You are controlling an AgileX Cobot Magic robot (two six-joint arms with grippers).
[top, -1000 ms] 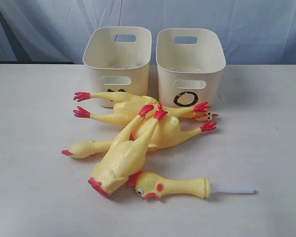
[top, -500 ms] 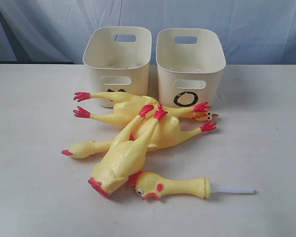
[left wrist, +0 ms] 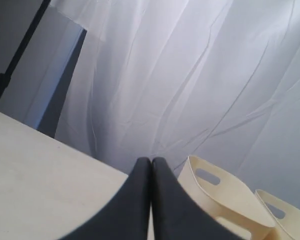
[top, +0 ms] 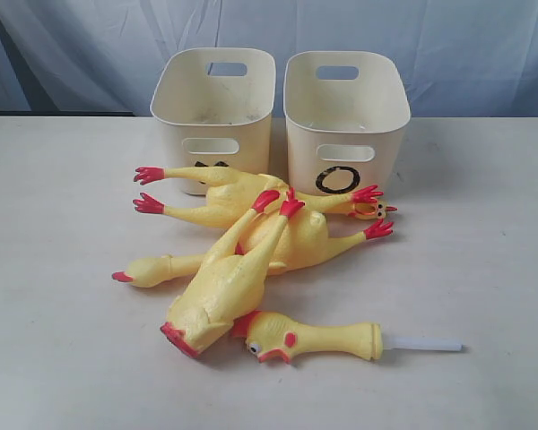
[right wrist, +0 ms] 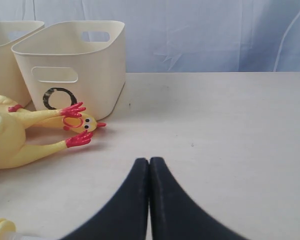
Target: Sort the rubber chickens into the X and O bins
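Observation:
Several yellow rubber chickens (top: 251, 242) with red feet lie piled on the table in front of two cream bins. A short head-and-neck piece (top: 314, 339) with a white tube lies nearest the front. The left bin (top: 213, 107) has its black mark mostly hidden by a chicken. The right bin (top: 345, 112) shows a black O. Neither gripper appears in the exterior view. My left gripper (left wrist: 151, 161) is shut and empty, off to the side of the bins (left wrist: 225, 200). My right gripper (right wrist: 149, 161) is shut and empty above bare table, apart from the chicken feet (right wrist: 75, 111) and the O bin (right wrist: 72, 65).
A pale blue-white curtain (top: 430, 45) hangs behind the table. The light tabletop (top: 484, 269) extends to both sides of the pile. A dark stand pole (left wrist: 15, 55) shows beside the curtain in the left wrist view.

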